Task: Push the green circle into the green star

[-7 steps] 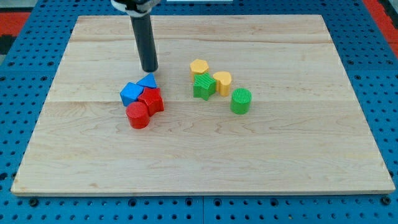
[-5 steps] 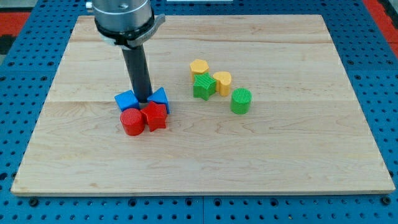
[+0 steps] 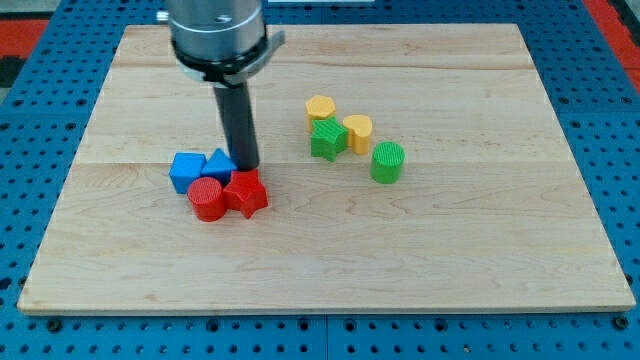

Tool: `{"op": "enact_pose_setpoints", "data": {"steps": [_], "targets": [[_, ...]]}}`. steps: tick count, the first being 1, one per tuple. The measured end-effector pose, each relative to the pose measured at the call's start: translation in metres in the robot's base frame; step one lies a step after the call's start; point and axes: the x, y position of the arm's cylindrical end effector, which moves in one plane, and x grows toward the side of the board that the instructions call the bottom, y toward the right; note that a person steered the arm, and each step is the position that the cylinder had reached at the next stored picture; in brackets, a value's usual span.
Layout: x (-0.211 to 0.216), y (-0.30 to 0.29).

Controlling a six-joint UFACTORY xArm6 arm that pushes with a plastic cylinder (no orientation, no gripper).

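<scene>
A pale wooden desk (image 3: 480, 250) is laid on blue pegboard (image 3: 30, 120). No fingers are fitted: my tip (image 3: 246, 167) is set touching the red star block (image 3: 246, 192), well left of the green cylinder block (image 3: 387, 162) and green star block (image 3: 327, 139).

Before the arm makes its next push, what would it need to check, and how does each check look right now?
1. Green circle in plain sight: ok, at the view's right of the cluster.
2. Green star in plain sight: ok, between the yellow blocks.
3. My tip placed behind the green circle: not ok, it sits among the blue blocks and the red star, on the view's left.
4. Straight line from circle to star unblocked: not ok, one yellow block stands close along it.
5. Circle already touching star: not ok, a gap shows.
</scene>
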Motion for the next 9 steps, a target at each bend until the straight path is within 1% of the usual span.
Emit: {"op": "enact_pose_setpoints", "data": {"steps": [1, 2, 3, 4, 5, 6, 7, 9], "targets": [[-0.003, 0.037], [-0.021, 0.080], [-0.013, 0.090], [0.046, 0.111], [0.052, 0.192], [0.013, 0.179], [-0.017, 0.165], [0.009, 0.252]]}}
